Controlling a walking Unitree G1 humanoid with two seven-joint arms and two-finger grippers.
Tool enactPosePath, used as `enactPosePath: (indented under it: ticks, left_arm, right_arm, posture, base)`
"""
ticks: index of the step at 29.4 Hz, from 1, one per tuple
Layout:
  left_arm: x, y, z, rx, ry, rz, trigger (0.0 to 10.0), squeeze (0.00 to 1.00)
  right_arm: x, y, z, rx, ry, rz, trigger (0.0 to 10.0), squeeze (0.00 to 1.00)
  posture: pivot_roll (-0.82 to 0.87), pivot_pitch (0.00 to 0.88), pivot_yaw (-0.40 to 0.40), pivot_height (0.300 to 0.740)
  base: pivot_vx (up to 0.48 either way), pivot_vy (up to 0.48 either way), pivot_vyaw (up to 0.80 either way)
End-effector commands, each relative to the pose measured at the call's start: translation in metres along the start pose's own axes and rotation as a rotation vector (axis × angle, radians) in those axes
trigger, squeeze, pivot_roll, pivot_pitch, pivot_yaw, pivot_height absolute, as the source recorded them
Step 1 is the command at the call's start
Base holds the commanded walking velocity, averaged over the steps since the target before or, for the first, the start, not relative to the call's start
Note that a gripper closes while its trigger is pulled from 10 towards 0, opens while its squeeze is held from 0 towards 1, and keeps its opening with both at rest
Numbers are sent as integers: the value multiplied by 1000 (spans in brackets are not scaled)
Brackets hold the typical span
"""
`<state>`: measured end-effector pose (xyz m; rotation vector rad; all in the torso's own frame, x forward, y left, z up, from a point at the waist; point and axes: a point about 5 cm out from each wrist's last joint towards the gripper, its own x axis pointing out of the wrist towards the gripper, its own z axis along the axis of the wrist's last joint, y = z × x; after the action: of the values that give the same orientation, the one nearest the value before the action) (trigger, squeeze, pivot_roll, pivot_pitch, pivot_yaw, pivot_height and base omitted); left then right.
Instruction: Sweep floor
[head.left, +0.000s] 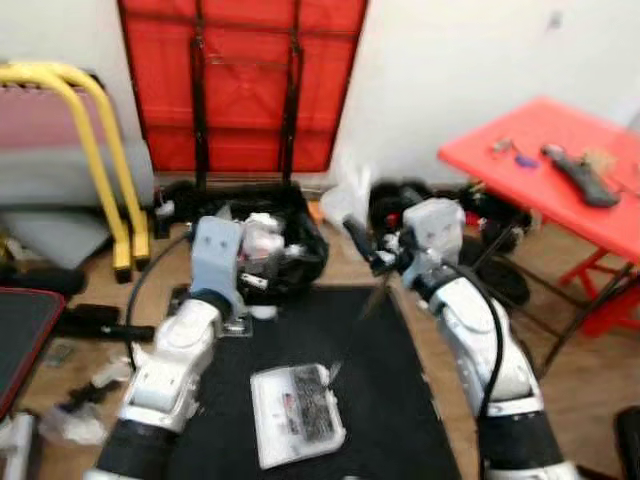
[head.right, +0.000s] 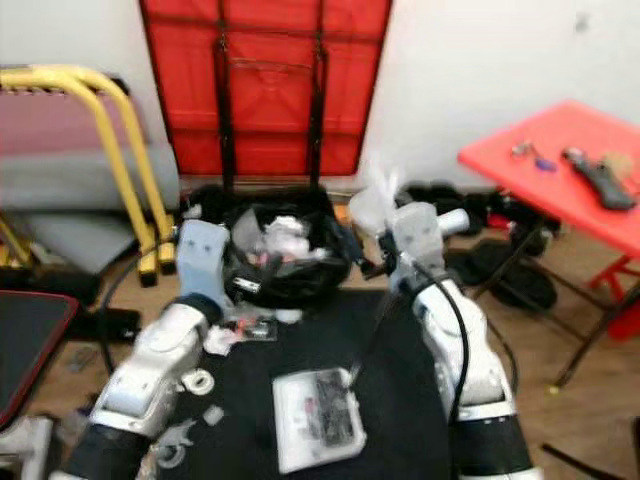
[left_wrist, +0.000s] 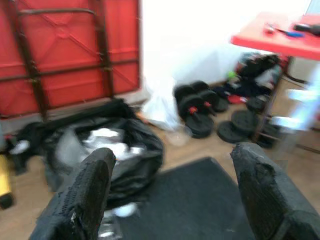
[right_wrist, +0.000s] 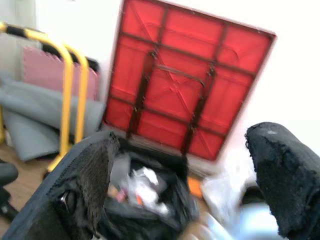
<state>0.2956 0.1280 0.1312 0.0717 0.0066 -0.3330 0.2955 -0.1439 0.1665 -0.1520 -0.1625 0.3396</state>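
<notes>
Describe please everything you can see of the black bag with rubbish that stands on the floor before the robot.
The black bag is a soft, glossy sack, plastic by its look, standing open on the wooden floor below the folded red table that leans on the wall. Its mouth gapes upward and shows crumpled white paper and scraps with a bit of red. Its near side meets the far edge of the black mat. Neither gripper touches it.

Both arms are glossy silver shells with rounded segments, turning to black cuffs nearest the body. Each ends in a boxy pale grey-blue wrist block. A black cable loops along each forearm. The left claw (left_wrist: 170, 195) and right claw (right_wrist: 185, 185) each have two thick, matte black fingers with a rough, worn texture.
</notes>
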Motion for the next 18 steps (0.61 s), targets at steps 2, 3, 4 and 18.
enactPosePath:
  ticks: [2,3,4,18]
  left_arm:
    - [1,-6,1,1,-4,-36,10000,0]
    - [1,-6,1,1,-4,-36,10000,0]
    - [1,-6,1,1,-3,-36,10000,0]
    - [4,-2,2,-30,-5,-11,10000,0]
  right_arm:
    - [1,-1,0,-2,-2,-7,10000,0]
    - [1,-1,0,-2,-2,-7,10000,0]
    - [1,-1,0,0,-2,-9,10000,0]
    - [1,-4,-3,7,32,-19,10000,0]
  posture:
    - [-130,2,-143,740]
    - [-130,2,-143,740]
    - [-130,3,-143,740]
    - [-134,12,-148,740]
  base:
    - [0,-319,0]
    - [0,-319,0]
    - [0,-311,0]
    - [19,-63,57]
